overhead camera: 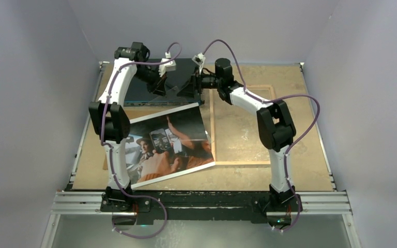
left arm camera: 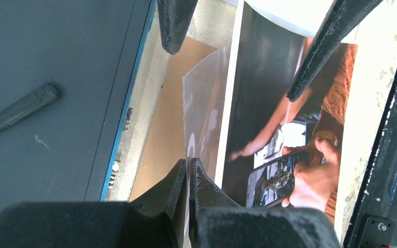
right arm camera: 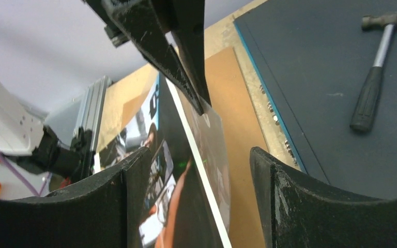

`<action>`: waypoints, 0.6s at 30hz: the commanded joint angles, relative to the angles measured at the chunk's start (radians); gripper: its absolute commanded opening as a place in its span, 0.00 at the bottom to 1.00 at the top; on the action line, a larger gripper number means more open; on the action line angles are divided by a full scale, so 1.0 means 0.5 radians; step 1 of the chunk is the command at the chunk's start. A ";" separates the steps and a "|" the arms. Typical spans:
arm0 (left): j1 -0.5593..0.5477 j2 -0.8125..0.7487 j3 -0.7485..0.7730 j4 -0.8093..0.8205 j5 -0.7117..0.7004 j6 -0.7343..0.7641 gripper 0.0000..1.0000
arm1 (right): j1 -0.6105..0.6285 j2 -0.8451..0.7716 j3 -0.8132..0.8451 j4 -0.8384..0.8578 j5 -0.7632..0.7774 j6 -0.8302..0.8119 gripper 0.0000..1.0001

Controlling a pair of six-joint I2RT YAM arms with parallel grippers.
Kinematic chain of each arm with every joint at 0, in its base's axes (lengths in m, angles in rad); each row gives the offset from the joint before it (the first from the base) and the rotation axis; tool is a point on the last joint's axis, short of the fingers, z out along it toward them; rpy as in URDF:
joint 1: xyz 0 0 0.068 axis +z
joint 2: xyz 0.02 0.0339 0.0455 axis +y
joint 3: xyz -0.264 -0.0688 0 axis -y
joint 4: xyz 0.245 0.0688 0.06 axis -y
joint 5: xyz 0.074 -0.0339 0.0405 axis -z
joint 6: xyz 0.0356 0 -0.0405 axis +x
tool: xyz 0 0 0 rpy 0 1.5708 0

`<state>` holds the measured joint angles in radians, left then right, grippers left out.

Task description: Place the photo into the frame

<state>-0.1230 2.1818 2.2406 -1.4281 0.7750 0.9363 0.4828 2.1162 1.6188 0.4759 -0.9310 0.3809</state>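
The large glossy rectangular photo [overhead camera: 168,147], a dark reddish-orange print with a thin white border, lies skewed on the table at 9 o'clock from the thin-railed rectangular frame [overhead camera: 243,163], which shows a light wood rim. The print's 4 o'clock corner reaches the frame's near corner; whether it overlaps I cannot tell. The 12 o'clock edge of a clear sheet over the print is raised off the table.

The left gripper [left arm camera: 188,178] is clamped tight on that raised edge of the clear sheet. The right gripper [right arm camera: 199,155] has its 2 fingers spread wide, straddling the clear sheet's edge without touching it.

The print looks light, thin and floppy, likely to bow and swing from 1 pinch. Its glossy face probably slips and marks easily, so the border is the place to hold, with 2 pinches spaced along the edge for the carry toward 3 o'clock
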 commanded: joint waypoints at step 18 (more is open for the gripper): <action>-0.032 -0.160 -0.017 0.037 0.041 0.019 0.00 | 0.048 0.174 0.043 0.303 -0.353 0.049 0.37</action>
<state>-0.1287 2.1582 2.2307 -1.4220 0.7746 0.9382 0.4931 2.2173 1.6348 0.4351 -1.0676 0.2794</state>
